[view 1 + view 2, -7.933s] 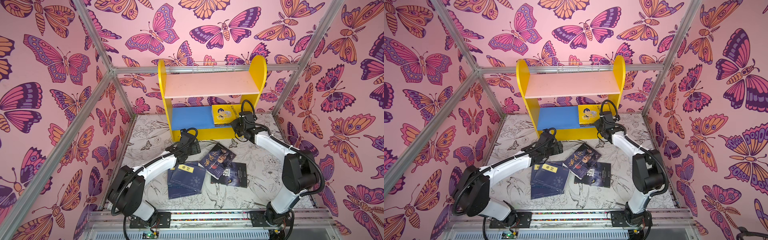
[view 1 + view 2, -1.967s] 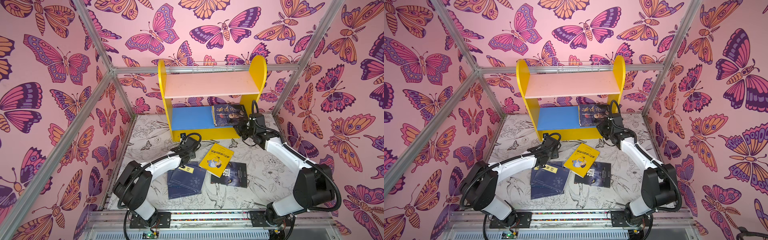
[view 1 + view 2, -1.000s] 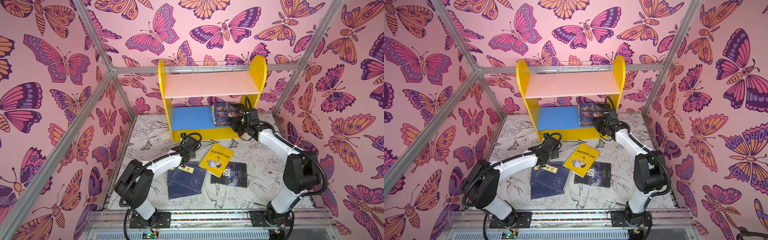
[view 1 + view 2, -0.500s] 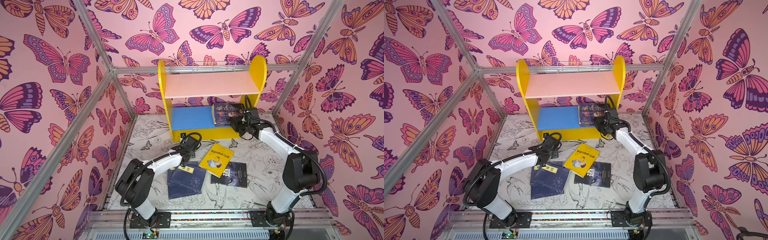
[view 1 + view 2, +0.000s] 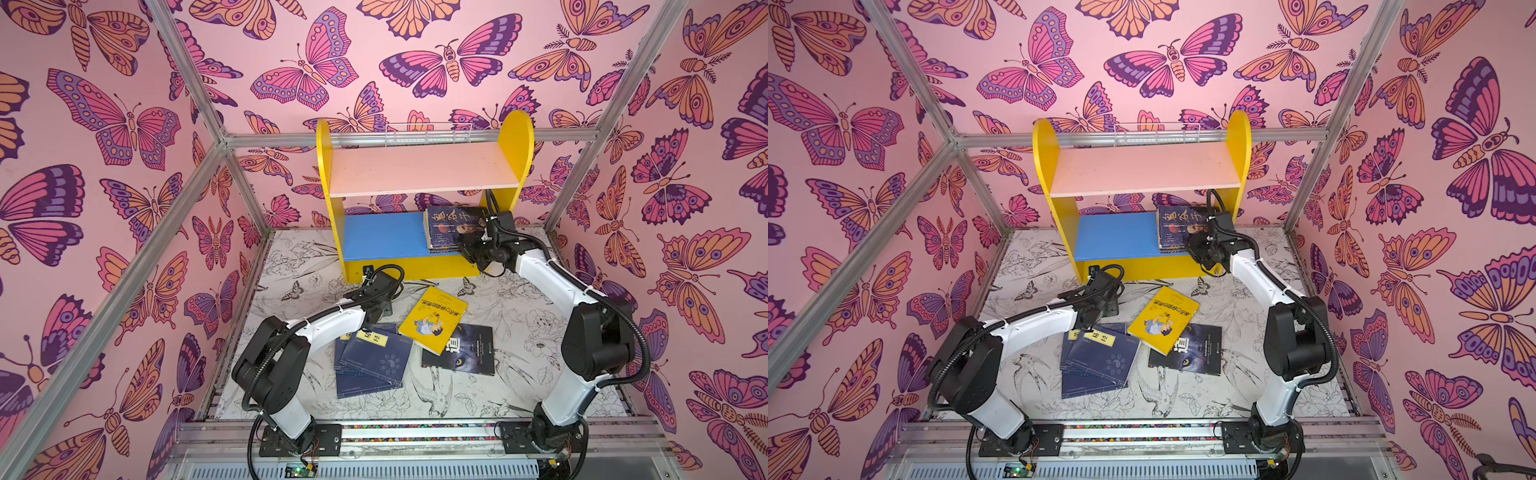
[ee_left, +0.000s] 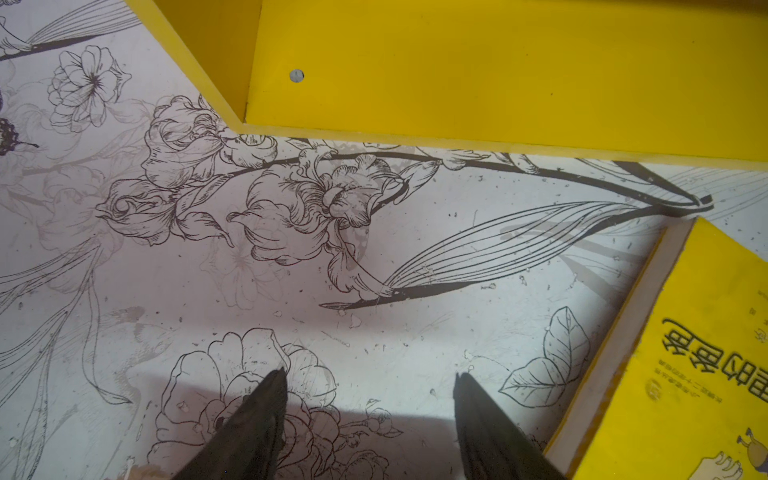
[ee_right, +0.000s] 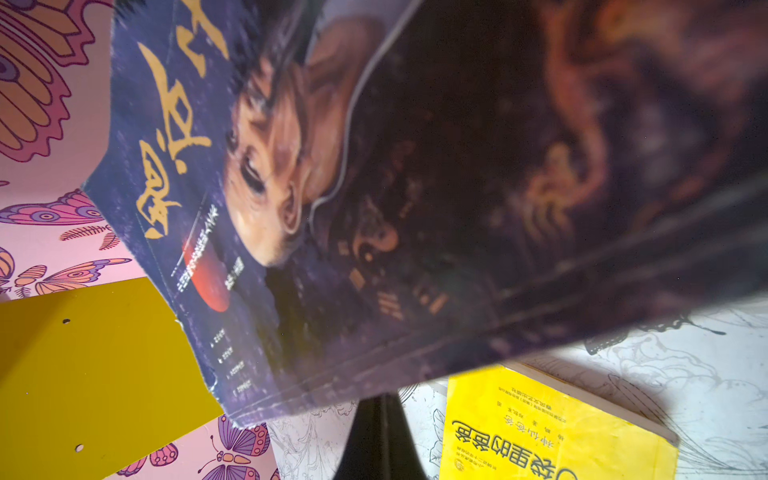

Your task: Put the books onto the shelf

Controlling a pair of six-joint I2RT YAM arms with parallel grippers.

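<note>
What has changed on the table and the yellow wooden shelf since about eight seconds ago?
The dark-blue portrait-cover paperback moved from the table onto the stack on the shelf's blue lower board, covering a yellow cover. A yellow cartoon-cover book now shows where it lay. The shut right gripper is by the shelved book's edge. The left gripper moved lower and partly closed; the navy books and black book stayed.
</note>
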